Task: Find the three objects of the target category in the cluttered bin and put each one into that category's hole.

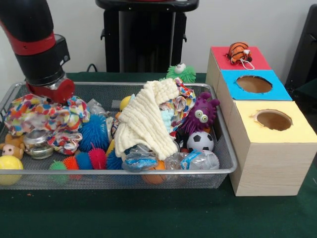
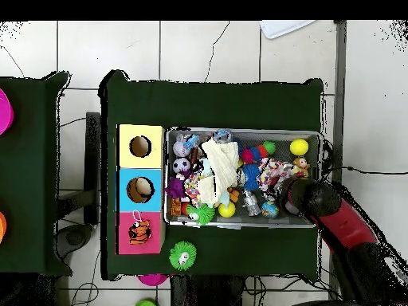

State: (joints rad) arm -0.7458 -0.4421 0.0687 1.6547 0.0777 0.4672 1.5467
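The silver wire-mesh bin [image 1: 124, 172] is full of clutter: a cream knitted cloth [image 1: 146, 119], a colourful patterned cloth [image 1: 39, 114], a blue spiky ball [image 1: 94, 131], a purple monster toy [image 1: 200, 114], a small soccer ball [image 1: 200, 141], a plastic bottle [image 1: 198, 159] and a yellow ball [image 1: 10, 168]. My gripper [image 1: 52, 94] is down at the bin's left end, pressed into the colourful cloth, which hides its tips. In the overhead view the gripper [image 2: 288, 195] is over the bin's [image 2: 239, 226] right part.
Three boxes stand in a row right of the bin: red [image 1: 223, 59], blue [image 1: 277, 91], yellow [image 1: 302, 131]. The blue and yellow holes are open. A tiger toy [image 1: 239, 52] sits on the red box. A green spiky toy [image 1: 181, 73] lies behind the bin.
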